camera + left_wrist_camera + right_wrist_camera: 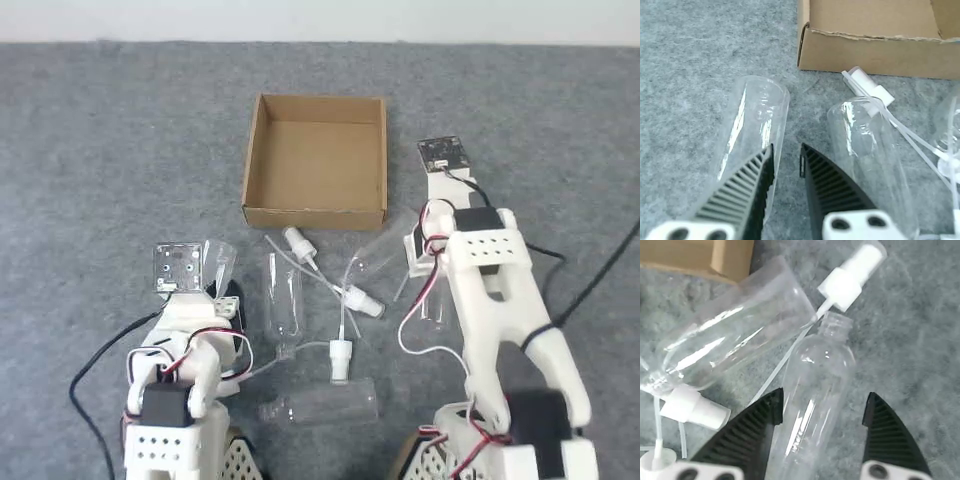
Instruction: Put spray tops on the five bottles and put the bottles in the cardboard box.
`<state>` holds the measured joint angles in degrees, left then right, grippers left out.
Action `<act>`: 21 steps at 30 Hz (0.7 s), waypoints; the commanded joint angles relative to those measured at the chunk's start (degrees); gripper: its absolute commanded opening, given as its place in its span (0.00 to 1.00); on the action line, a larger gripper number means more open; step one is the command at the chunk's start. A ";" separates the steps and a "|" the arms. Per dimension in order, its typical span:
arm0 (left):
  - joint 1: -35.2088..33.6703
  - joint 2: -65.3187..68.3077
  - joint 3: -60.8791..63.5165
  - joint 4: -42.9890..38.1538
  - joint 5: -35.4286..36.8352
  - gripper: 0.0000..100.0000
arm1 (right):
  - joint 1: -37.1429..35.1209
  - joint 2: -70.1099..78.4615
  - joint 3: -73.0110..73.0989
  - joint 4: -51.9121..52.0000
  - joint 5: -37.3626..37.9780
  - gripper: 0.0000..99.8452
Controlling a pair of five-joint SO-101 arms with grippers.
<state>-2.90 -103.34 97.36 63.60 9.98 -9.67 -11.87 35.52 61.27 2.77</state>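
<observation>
Five bottles [285,300]: all are clear and lie on the grey carpet [120,150] in front of the box. As far as can be seen, none has a top on it and none is inside the box yet.
Cardboard box [314,214]: it is open upward and placed at the far side, between the two arms, probably so that it can be reached by either arm.
Spray tops: four are counted with certainty, a far top [299,242] just before the box, a middle top [363,301], a near top [340,361] and one by the neck of the bottle under the right gripper. The thin tubes of the first three are crossed over each other.
Right gripper [825,395]: it is spread wide, and a capless bottle [815,385] is straddled by the jaws, which are not pressed on it yet. The body is taken and not the neck, probably so that the neck is kept free for a top.
Slanted bottle [735,335]: it is laid just beside that neck, with a loose top [850,277] near it.
Left gripper [787,155]: a narrow gap is seen between the jaws, with carpet showing through, so nothing is held. One bottle [757,120] is partly covered by one jaw, and a second bottle [870,145] lies beside the other.
Step judged: the first grasp is being prepared, and the task is judged to be at its beginning.
Risk judged: the round, smooth bottle may be rolled away when the jaws are closed.
</observation>
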 commanded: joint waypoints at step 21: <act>-0.26 -0.97 -0.84 0.18 -0.44 0.08 | 0.84 25.54 -25.05 9.89 -0.70 0.17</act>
<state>-2.90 -103.34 97.36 63.60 9.98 -9.23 10.46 14.68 68.66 2.68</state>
